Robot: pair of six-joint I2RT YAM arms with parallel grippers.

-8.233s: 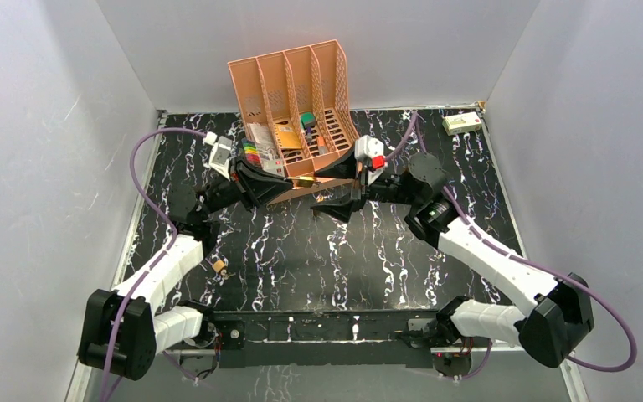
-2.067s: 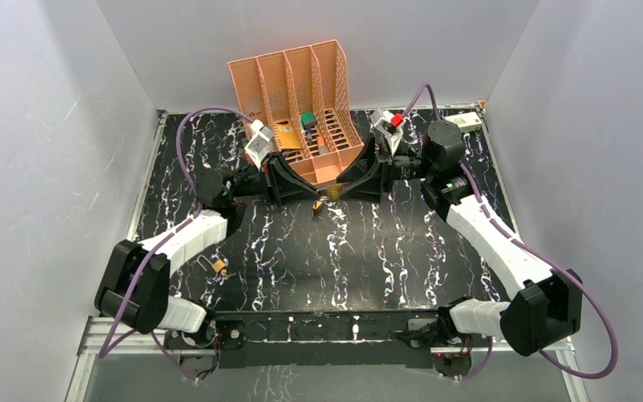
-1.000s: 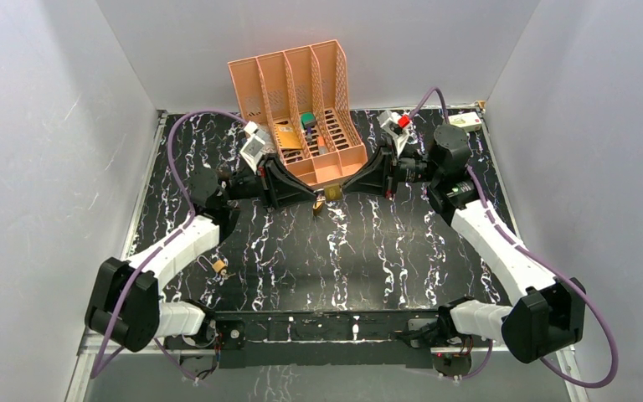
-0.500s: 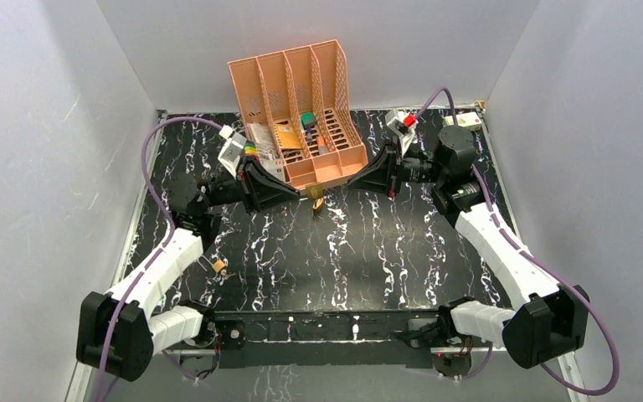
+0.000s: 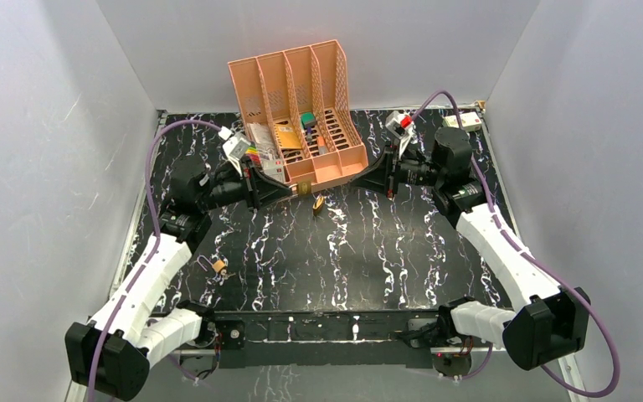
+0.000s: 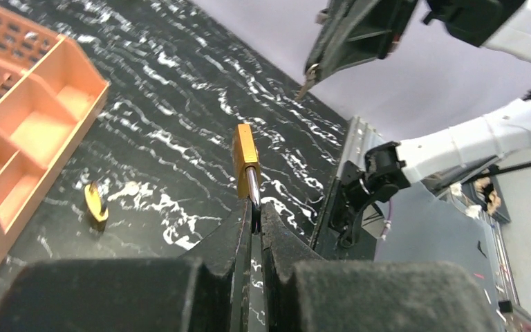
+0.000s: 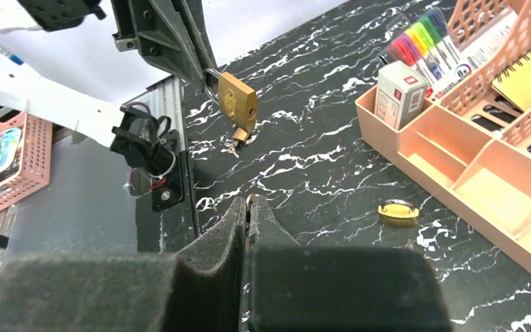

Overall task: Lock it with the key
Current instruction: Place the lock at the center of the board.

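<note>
Black white-veined marble tabletop [image 5: 343,251] between grey walls [image 5: 50,126]; left jaws tight on padlock [image 6: 245,153], right jaws on key [image 6: 307,77].

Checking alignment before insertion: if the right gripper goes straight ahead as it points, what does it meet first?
Probably the padlock hanging from the left gripper, facing the right gripper across open air. It sits slightly off line, so the key might pass beside it; depth is unclear.

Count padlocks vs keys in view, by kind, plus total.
Small brass padlocks: 3 (held padlock in left gripper; mid-table padlock; padlock near left arm)
Thin metal keys: 1 clear (key in right gripper)
Total: 4
</note>
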